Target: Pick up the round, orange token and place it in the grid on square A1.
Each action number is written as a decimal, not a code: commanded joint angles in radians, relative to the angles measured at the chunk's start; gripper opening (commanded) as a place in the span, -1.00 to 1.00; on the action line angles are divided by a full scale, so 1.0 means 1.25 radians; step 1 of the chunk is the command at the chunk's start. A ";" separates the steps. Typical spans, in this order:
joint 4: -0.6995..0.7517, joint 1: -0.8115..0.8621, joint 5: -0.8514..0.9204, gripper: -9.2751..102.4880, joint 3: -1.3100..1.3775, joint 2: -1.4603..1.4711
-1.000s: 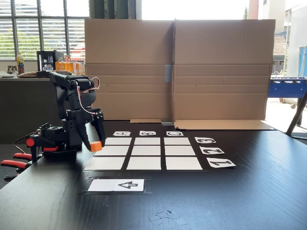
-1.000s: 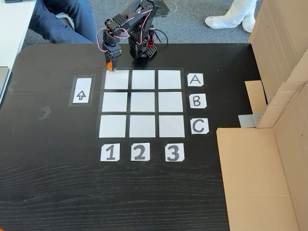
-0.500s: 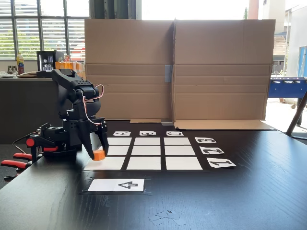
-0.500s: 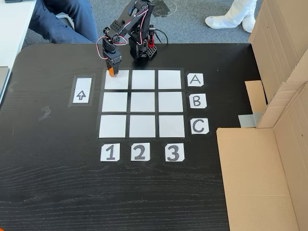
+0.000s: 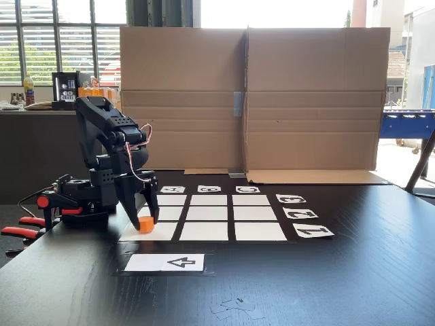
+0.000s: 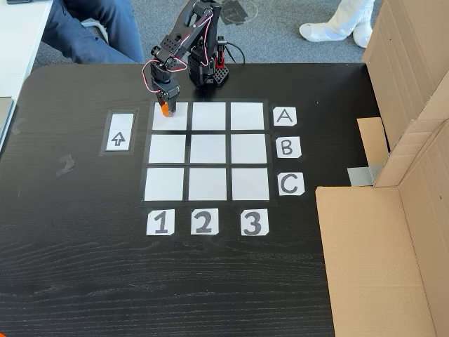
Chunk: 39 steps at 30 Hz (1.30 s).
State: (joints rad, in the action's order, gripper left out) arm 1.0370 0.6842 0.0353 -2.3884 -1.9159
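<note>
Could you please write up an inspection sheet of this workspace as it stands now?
Surface: black wood-grain table.
Job's things: orange token low over or on square A1 of the grid.
Clutter: arrow card beside the grid; small scraps near the table's front edge.
End effector: around the token, fingers either side.
Cables: red and white wires looped on the arm.
Surroundings: cardboard walls; seated person's legs; windows.

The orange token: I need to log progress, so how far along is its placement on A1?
Pickup looks done: the hand grips the token. In hand: the token is low over square A1 of the grid, at or near the paper. Left: opening the hand and pulling away.
</note>
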 commanded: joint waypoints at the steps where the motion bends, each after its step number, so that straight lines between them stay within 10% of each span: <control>1: -0.013 -0.007 -0.004 -0.84 0.002 0.009; 13: -0.031 -0.009 -0.004 -0.83 0.004 0.036; 39: -0.032 0.021 -0.004 -0.12 0.039 0.021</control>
State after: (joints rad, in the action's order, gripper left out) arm 1.0032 0.6918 0.0353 -2.3807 -1.8730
